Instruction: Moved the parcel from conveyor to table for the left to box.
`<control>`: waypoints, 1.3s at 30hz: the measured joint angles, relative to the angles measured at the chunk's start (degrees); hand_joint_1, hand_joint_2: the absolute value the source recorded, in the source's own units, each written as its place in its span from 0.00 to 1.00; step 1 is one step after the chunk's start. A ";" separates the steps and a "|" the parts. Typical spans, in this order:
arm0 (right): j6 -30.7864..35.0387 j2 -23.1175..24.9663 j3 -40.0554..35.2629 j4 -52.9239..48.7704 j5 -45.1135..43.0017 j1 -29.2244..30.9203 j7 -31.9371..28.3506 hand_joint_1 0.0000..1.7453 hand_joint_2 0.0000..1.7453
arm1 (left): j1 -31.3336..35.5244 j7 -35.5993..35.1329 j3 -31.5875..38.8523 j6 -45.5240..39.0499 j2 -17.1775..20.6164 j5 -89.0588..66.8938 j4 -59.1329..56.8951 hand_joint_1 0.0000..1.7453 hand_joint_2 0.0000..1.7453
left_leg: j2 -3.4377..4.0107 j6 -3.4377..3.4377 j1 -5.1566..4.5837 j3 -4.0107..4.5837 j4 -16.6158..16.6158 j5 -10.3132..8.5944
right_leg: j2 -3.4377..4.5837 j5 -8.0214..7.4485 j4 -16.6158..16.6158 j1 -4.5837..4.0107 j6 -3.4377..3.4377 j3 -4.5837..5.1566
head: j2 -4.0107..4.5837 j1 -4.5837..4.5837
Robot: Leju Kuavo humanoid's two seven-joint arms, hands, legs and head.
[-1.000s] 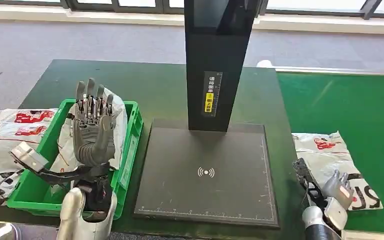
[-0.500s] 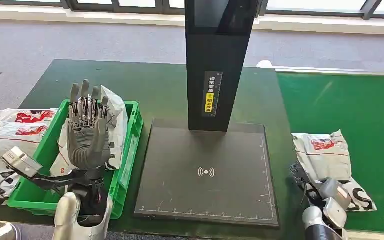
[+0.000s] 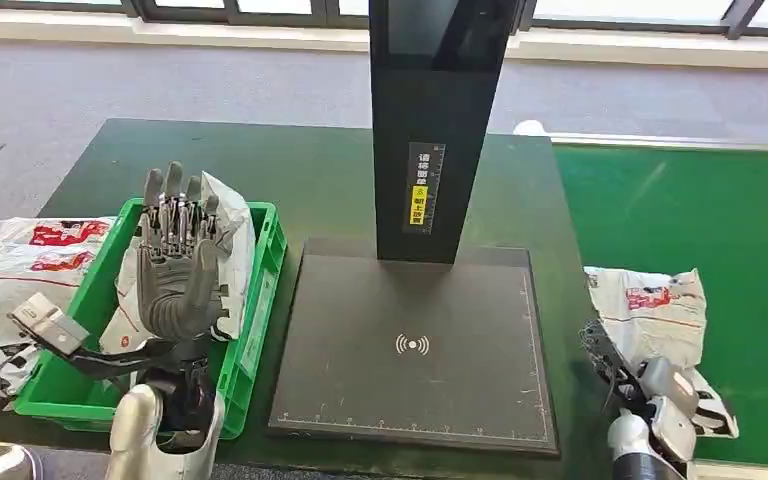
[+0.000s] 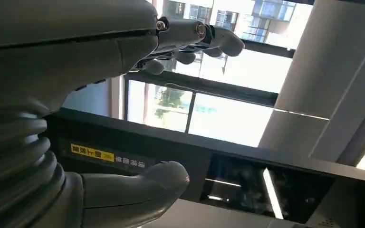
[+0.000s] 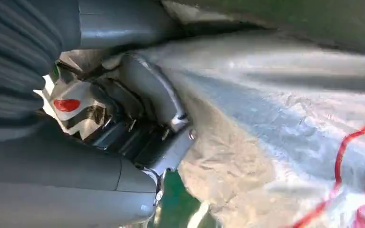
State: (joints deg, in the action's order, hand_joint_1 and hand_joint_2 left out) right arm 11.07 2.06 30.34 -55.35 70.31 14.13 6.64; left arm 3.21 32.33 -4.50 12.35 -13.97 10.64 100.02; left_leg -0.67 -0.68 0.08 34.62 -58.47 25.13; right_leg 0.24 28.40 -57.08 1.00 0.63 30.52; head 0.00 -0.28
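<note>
In the head view the left hand point(image 3: 173, 270) stands upright in the lower left of the frame, palm turned toward the camera and fingers stretched up and slightly apart, holding nothing; its silver forearm rises from the bottom edge in front of a green crate point(image 3: 260, 290). The crate holds a white bagged item, and more white bags point(image 3: 10, 270) lie beside it at the far left edge. In the left wrist view that hand's fingers point(image 4: 204, 35) reach out straight, the thumb apart from them, with windows beyond. At the lower right of the head view the right hand point(image 3: 650, 400) lies low on the near end of the parcel point(image 3: 660, 310), a crumpled white bag with red and black print resting on the bright green conveyor point(image 3: 720, 230). The right wrist view shows its fingers point(image 5: 152, 90) pressed into the parcel's wrinkled plastic, thumb above, gripping it. In the centre of the frame stands a black scanner stand point(image 3: 420, 340) with a flat base on the dark green table point(image 3: 290, 180).
</note>
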 measured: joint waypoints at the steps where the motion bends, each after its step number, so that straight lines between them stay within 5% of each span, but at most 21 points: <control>1: 2.16 0.33 0.00 -1.22 -0.50 -0.35 -1.64 1.00 1.00 | -0.04 0.09 0.00 -0.11 0.00 0.00 0.02 0.00 1.00 | 0.00 0.00 0.00 0.00 0.00 0.00 | 0.00 0.00 0.00 0.00 0.00 0.00 | 0.00 0.00; 18: 23.40 6.89 -1.84 -27.56 -9.58 -7.05 -19.04 1.00 1.00 | -0.43 0.90 0.15 -0.02 0.00 -0.35 0.44 0.00 1.00 | -0.05 0.02 0.00 0.02 0.00 0.03 | -0.05 0.03 0.00 0.00 0.01 0.03 | 0.00 0.00; 19: 23.86 7.08 -1.88 -28.68 -10.01 -7.48 -19.69 0.09 1.00 | -0.42 0.94 0.20 -0.02 0.00 -0.42 0.42 0.00 1.00 | -0.08 0.02 0.00 0.02 0.00 0.03 | -0.08 0.04 0.00 0.00 0.01 0.02 | 0.02 0.00; 25: 21.16 8.54 -3.19 -32.59 -6.29 -8.42 -17.30 0.00 1.00 | 0.11 1.18 0.31 -0.15 0.00 -0.50 -0.61 0.00 1.00 | -0.03 0.03 0.00 0.00 0.00 0.02 | -0.04 0.04 0.00 0.00 0.00 0.02 | 0.00 0.00; 26: 19.94 8.54 -3.19 -32.54 -4.36 -8.42 -15.61 0.00 0.00 | 0.12 1.20 0.33 -0.15 0.00 -0.50 -0.72 0.00 1.00 | -0.03 0.03 0.00 0.00 0.00 0.02 | -0.04 0.03 0.00 0.00 0.00 0.02 | 0.02 0.00; 31: 16.58 8.00 -2.93 -29.10 2.56 -7.20 -8.52 0.00 0.00 | 0.83 1.18 0.37 -0.11 0.00 -0.50 -1.51 0.00 1.00 | -0.01 0.03 0.00 0.00 0.00 0.02 | -0.02 0.02 0.01 0.01 0.01 0.02 | 0.00 0.00; 39: 21.00 1.15 0.09 -11.46 2.64 1.98 -9.22 0.00 0.00 | 1.60 0.65 0.37 0.33 0.00 0.33 -2.58 0.00 1.00 | 0.01 0.06 -0.03 0.00 -0.05 -0.01 | 0.01 -0.05 0.01 0.03 0.06 0.03 | 0.02 0.00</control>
State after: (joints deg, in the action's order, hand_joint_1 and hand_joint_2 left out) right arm 32.06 3.21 30.43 -66.81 72.96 16.10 -2.58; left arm 4.80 32.98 -4.13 12.68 -13.97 10.97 97.44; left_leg -0.66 -0.62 0.05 34.62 -58.51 25.13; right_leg 0.25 28.35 -57.07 1.03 0.68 30.55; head 0.02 -0.28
